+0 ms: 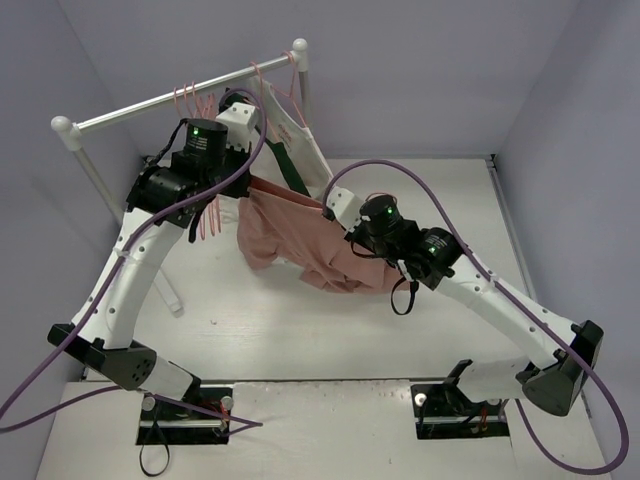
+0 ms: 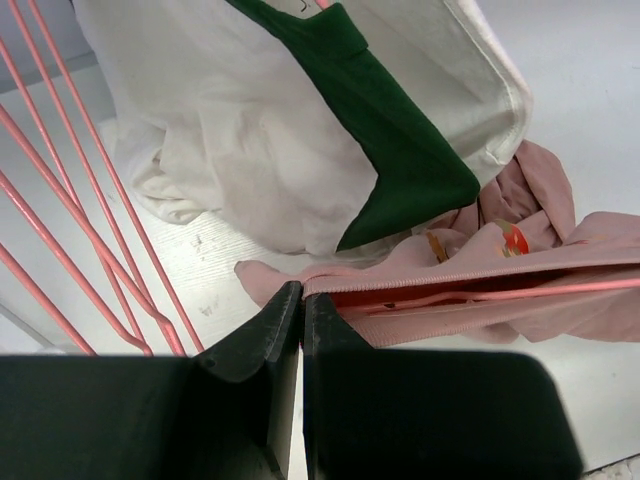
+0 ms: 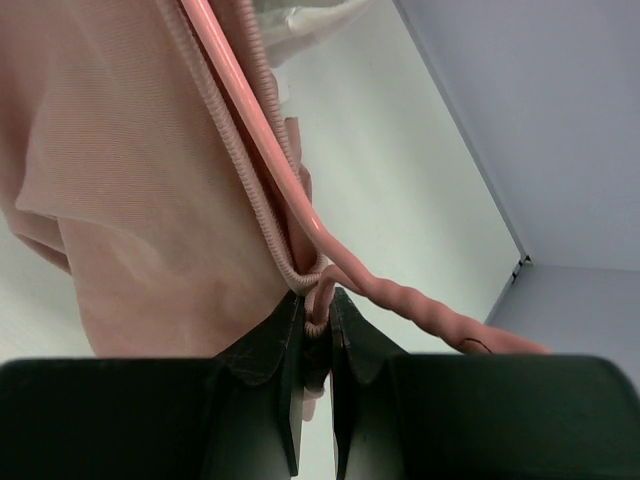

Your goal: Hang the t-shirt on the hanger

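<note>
White table (image 1: 420, 200); L hand (image 2: 301, 295) tight on tee (image 2: 480, 310), R hand (image 3: 318, 300) tight on thin pink wire hanger (image 3: 245, 100).

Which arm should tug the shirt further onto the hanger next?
Probably left: the left pincer grips the shirt edge, while the right pincer clamps the hanger neck, steadying it.
</note>
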Robot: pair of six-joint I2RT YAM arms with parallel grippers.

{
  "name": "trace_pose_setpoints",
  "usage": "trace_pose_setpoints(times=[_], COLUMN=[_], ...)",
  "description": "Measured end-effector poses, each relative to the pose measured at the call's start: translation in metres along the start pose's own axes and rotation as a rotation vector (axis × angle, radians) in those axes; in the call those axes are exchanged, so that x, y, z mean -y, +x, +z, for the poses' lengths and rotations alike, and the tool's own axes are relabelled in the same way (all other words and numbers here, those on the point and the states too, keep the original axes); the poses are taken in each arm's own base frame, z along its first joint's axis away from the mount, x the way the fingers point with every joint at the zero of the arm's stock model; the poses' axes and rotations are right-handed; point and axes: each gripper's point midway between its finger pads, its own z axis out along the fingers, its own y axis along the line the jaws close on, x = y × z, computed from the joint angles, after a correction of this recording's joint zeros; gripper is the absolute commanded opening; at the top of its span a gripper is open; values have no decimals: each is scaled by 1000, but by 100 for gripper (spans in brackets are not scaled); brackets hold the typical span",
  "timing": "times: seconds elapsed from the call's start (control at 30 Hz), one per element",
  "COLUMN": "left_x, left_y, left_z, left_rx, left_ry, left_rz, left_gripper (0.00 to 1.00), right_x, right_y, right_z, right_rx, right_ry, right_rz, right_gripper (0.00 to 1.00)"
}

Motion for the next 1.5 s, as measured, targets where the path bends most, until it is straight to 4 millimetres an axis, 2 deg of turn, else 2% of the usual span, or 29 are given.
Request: trace_pose_setpoints(times=[0.27,0.43,0.57,0.8,0.97,1.07,1.3,1.5], left_x=[15,36,42,59,83,98,114,118], left_y=[-8,-4,-6,-36,-70,-80,-71,-49], left_z=[1,9,16,3,-13,-19,-14,1], left_rx=[12,-7,-13,70,168,199,175,105], left_ry=[48,87,72,68,113,145,160,148], left_rz=[31,47,35,13,15,21,33,24], left_gripper=[0,0,0,0,0,0,0,0], right_x=[-1,10,24,37,42,47,54,42], right_y=[1,-13,-30,-46,-58,-67,-76,-57], right_z=[0,-12,-23,-36,-44,-50,-61,-61], right_rx=[-41,-21,21,65,104,132,178,194], right_ry=[-4,0,21,36,36,36,46,29], right_rz=[-44,-40,-29,-20,-23,-30,-26,11], right_gripper=[0,0,0,0,0,0,0,0])
